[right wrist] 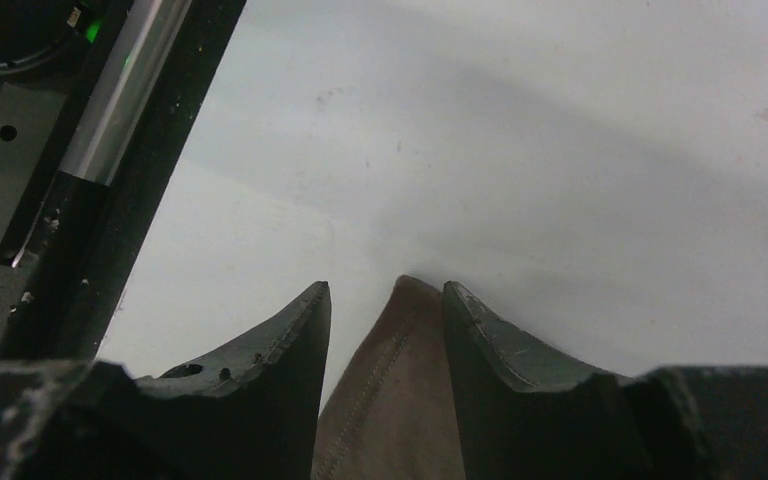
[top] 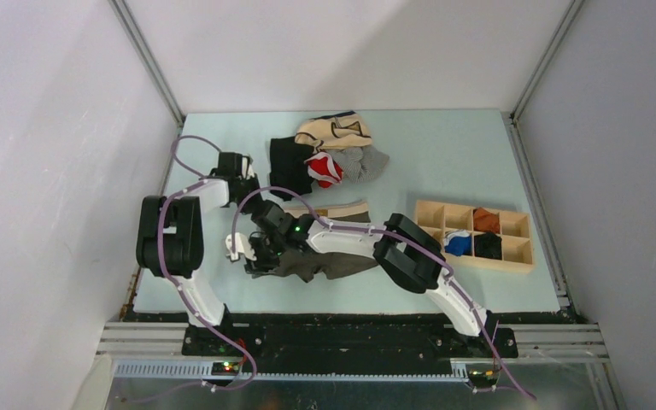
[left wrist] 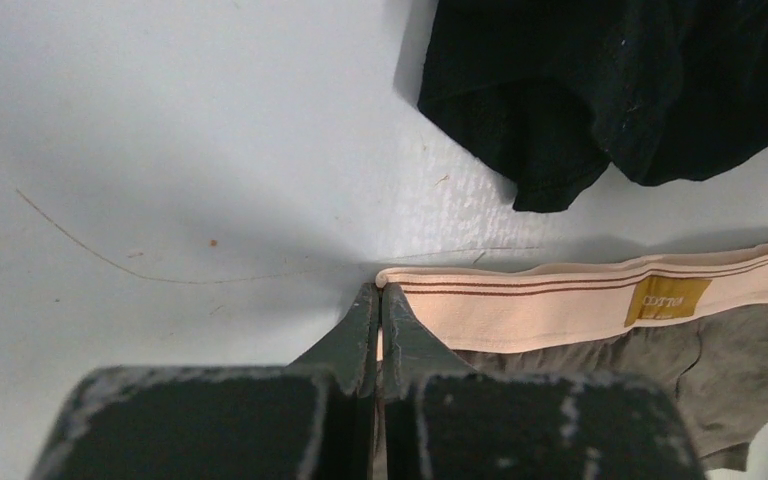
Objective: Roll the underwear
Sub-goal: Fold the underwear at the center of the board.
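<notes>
Left wrist view gives you the only writing: a small mustard-brown label point(left wrist: 667, 300) on the cream waistband of the underwear point(left wrist: 720, 370), right of centre. Its pale lettering is too blurred to read for certain. Two thin brown stripes run along the band above it.

Your left gripper point(left wrist: 380, 292) sits at bottom centre of that view with its fingers pressed together on the left end corner of the waistband, a sliver of cream showing between them. A black garment point(left wrist: 610, 90) lies in the upper right, apart from the band, on the pale table point(left wrist: 160, 120).

From the right wrist, your right gripper point(right wrist: 385, 295) is set narrow, with a fold of brown fabric and its stitched hem filling the gap between the two fingers point(right wrist: 290, 340).

From above, the underwear lies at centre frame, waistband toward the top and olive body toward the bottom. Your left arm reaches up from its base, elbow at the left, forearm angled right toward the band's end. Your right arm stretches leftward across the garment to its lower left edge. A wooden tray point(top: 517, 261) with compartments sits at the right.
</notes>
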Controlling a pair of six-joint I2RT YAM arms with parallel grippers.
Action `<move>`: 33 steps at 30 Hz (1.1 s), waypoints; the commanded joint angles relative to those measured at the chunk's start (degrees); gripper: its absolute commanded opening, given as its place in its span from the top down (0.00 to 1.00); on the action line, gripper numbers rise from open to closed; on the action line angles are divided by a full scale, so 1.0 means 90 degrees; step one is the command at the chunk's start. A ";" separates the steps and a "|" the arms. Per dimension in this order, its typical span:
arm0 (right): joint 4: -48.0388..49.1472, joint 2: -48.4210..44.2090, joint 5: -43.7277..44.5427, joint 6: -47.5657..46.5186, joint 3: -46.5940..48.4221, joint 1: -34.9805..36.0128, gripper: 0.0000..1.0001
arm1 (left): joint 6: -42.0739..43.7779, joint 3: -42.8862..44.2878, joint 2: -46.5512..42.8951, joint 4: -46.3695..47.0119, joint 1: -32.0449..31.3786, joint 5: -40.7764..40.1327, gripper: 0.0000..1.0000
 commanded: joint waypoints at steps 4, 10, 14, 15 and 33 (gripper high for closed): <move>-0.0184 0.0387 0.0152 -0.0079 0.0614 0.0105 0.50 | 0.0696 0.0438 -0.0122 -0.0767 0.0070 -0.0488 1.00; -0.0244 0.0597 0.0342 -0.0145 0.0795 0.0150 0.51 | 0.0689 0.0333 -0.0192 -0.0727 0.0083 -0.0429 1.00; -0.0370 0.0664 0.0350 -0.0221 0.0850 0.0151 0.53 | 0.0687 0.0356 -0.0181 -0.0740 0.0090 -0.0449 1.00; -0.0390 0.0677 0.0354 -0.0243 0.0836 0.0152 0.54 | 0.0682 0.0362 -0.0178 -0.0746 0.0090 -0.0449 1.00; 0.0377 0.0186 -0.0324 0.0383 0.0745 0.0048 1.00 | 0.0692 0.1124 -0.0184 -0.1387 0.0154 -0.0172 1.00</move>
